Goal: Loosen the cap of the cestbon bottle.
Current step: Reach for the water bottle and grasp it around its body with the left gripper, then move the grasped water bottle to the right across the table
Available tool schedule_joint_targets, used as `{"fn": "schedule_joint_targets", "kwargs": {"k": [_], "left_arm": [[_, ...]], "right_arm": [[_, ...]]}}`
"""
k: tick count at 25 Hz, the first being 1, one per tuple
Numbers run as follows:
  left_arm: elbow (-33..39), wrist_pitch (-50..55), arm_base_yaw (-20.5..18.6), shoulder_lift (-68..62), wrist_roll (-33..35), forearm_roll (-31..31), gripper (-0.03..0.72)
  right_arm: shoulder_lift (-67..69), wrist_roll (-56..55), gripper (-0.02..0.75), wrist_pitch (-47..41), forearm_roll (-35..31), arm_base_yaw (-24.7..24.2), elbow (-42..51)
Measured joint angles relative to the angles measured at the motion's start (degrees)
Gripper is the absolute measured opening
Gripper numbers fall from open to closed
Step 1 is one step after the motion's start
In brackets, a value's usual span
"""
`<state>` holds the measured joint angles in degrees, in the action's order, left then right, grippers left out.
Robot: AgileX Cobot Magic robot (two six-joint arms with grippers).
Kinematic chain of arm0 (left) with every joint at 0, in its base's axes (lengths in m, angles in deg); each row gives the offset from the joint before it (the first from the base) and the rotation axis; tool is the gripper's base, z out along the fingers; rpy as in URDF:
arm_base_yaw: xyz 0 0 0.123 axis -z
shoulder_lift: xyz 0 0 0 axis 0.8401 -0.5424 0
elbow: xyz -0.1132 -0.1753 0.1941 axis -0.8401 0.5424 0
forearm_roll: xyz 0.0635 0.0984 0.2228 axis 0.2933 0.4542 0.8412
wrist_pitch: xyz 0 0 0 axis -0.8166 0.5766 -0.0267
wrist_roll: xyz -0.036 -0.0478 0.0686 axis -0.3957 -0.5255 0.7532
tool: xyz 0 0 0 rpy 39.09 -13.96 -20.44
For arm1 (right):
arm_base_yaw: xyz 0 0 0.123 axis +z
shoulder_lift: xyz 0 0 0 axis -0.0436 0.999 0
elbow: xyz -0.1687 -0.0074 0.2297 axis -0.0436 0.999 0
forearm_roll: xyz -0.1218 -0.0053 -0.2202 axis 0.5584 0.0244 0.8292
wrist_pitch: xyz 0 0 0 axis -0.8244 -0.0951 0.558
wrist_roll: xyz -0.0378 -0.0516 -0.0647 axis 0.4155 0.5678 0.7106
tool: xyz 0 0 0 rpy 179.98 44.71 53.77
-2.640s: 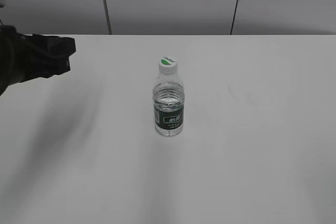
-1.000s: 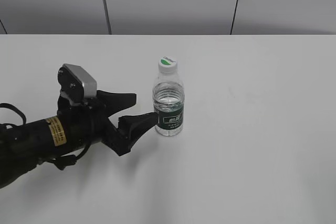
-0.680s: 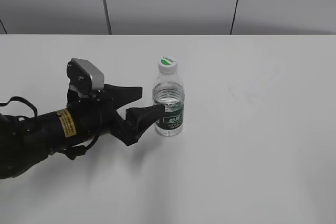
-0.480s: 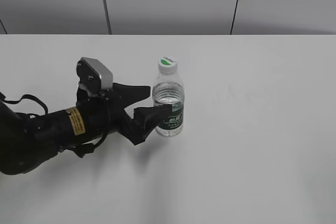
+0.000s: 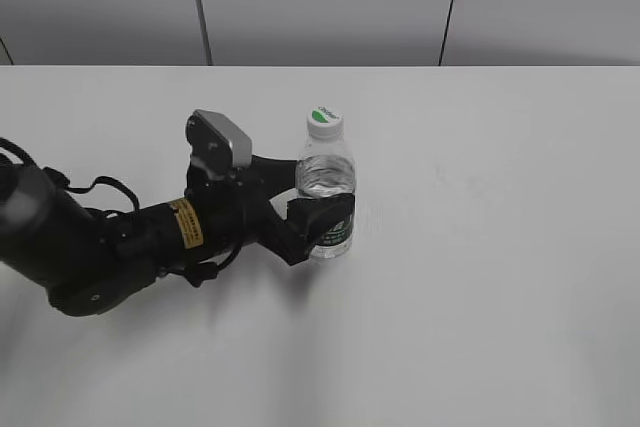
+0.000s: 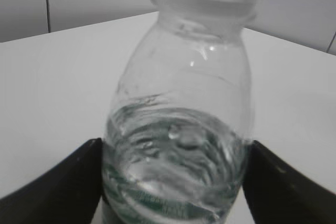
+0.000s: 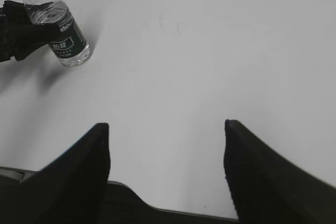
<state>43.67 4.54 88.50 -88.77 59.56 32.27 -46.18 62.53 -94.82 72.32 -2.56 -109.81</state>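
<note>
Exterior view: small clear ribbed plastic cestbon bottle [image 5: 326,197] with dark green label, upright near the middle of the smooth white table [image 5: 500,247], round white cap [image 5: 323,121] with green mark screwed on. Black left gripper [image 5: 308,205] reaching from the left edge, fingers open around the bottle's body at label height.

Left wrist view: clear bottle [image 6: 178,129] between two matte black fingers [image 6: 58,182], water inside.

Right wrist view: right gripper [image 7: 165,177] spread wide, holding nothing, above the table's near edge; bottle [image 7: 55,22] far off toward the left.

Left end effector [image 5: 318,205] advanced from table edge, now straddling cestbon bottle [image 5: 326,194]; bottle nudged slightly right.
</note>
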Motion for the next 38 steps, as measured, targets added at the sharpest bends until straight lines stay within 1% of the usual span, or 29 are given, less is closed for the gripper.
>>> {"fn": "schedule_joint_targets", "kwargs": {"k": [7, 9, 12, 13, 17, 21, 25, 27, 29, 35, 38], "left_arm": [[-7.4, 0.0, 1.5, -3.6, -2.3, 0.1, 0.625], [-9.0, 0.1, 2.0, -4.2, -2.7, 0.0, 0.605], [-9.6, 0.4, 2.5, -4.2, -2.8, 0.0, 0.526], [-9.6, 0.4, 2.6, -4.2, -2.8, 0.2, 0.513], [-9.7, 0.4, 2.6, -4.2, -2.9, 1.5, 0.513], [-9.9, 0.1, 2.6, -4.2, -2.9, 5.5, 0.513], [-10.0, -0.6, 2.9, -4.0, -3.1, 13.6, 0.513], [-10.0, -0.6, 3.8, -3.5, -3.2, 16.4, 0.513], [-10.0, 0.4, 5.4, -3.0, -3.2, 17.3, 0.513], [-10.0, 1.5, 10.7, -1.8, -3.4, 14.8, 0.513], [-10.0, 1.6, 12.3, -1.8, -3.4, 14.2, 0.513]], "right_arm": [[0.0, 0.0, 0.520, 0.0, 0.0, 0.0, 0.0], [0.0, 0.0, 0.520, 0.0, 0.0, 0.0, 0.0], [0.0, 0.0, 0.520, 0.0, 0.0, 0.0, 0.0], [0.0, 0.0, 0.520, 0.0, 0.0, 0.0, 0.0], [0.0, 0.0, 0.520, 0.0, 0.0, 0.0, 0.0], [0.0, 0.0, 0.520, 0.0, 0.0, 0.0, 0.0], [0.0, 0.0, 0.520, 0.0, 0.0, 0.0, 0.0], [0.0, 0.0, 0.520, 0.0, 0.0, 0.0, 0.0], [0.0, 0.0, 0.520, 0.0, 0.0, 0.0, 0.0], [0.0, 0.0, 0.520, 0.0, 0.0, 0.0, 0.0], [0.0, 0.0, 0.520, 0.0, 0.0, 0.0, 0.0]]}}
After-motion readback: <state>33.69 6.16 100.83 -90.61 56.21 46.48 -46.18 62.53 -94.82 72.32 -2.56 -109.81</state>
